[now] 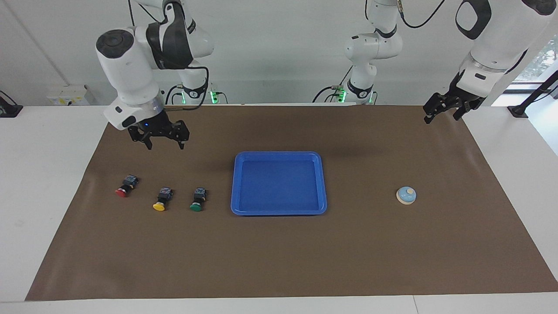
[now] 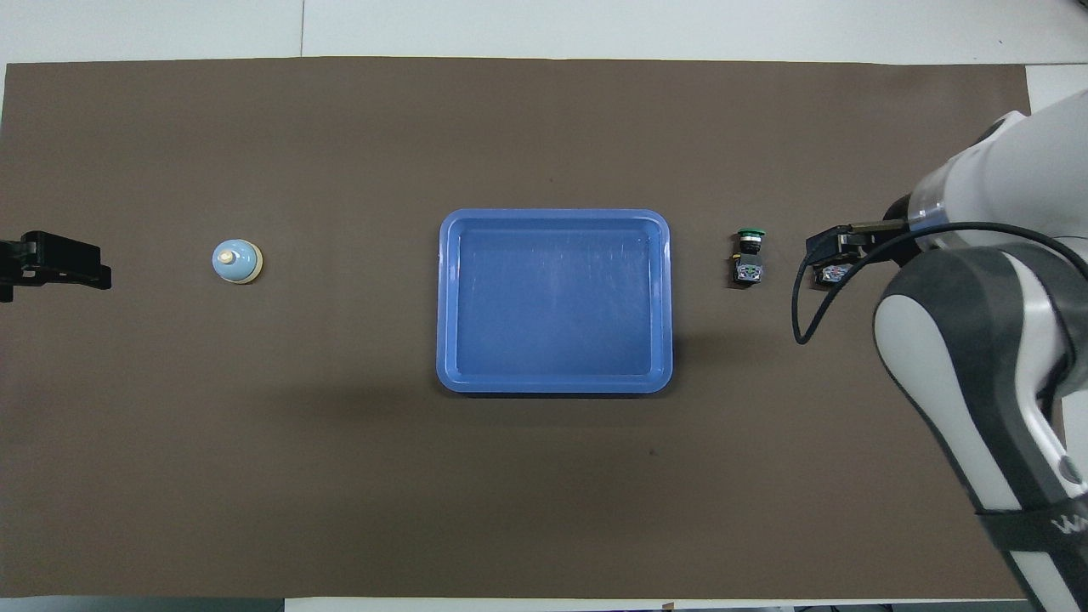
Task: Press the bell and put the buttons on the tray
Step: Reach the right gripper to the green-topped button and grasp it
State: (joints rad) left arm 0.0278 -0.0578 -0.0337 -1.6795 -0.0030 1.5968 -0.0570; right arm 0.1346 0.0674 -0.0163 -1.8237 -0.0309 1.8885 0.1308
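Now the open, empty right tool (image 1: 165,144) hangs over the mat, above the yellow button (image 1: 160,202).

The tray (image 1: 279,211) is blue, shallow, rectangular w/ rounded corners and a raised rim; it lies flat at the middle of the table, nothing in it. Three buttons lie on their sides in a row toward the right arm's end: green button (image 1: 198,199) nearest to the tray, then yellow button (image 1: 162,199), then red button (image 1: 125,186). Each has a black body. The bell (image 1: 406,195), light-blue dome w/ cream base and knob, stands upright toward the left arm's end.
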